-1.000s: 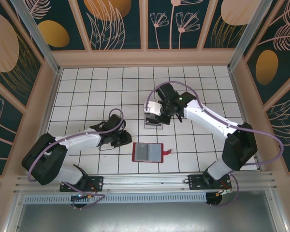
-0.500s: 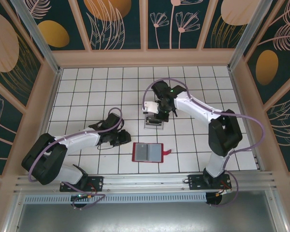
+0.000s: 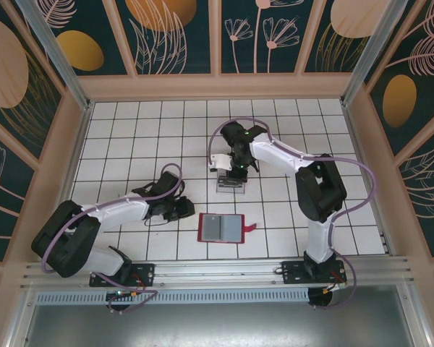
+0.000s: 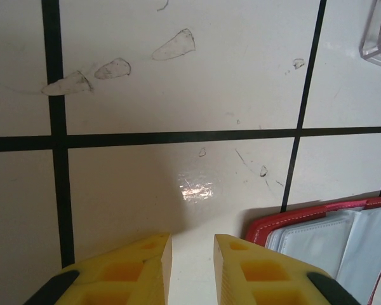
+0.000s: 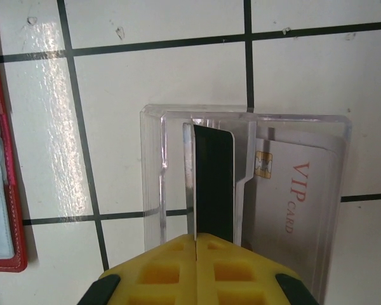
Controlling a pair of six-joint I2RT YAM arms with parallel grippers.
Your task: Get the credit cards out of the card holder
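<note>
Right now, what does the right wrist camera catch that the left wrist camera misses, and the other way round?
Right wrist, not left: the right pincer shut on a black card above the tray, and a pale VIP card lying flat inside it.
Left wrist, not right: the left pincer, slightly open and empty, and scuffs on the tiles.
Both: the clear tray (just a corner from the left wrist), an edge of the open red wallet, and the white tiled table.
</note>
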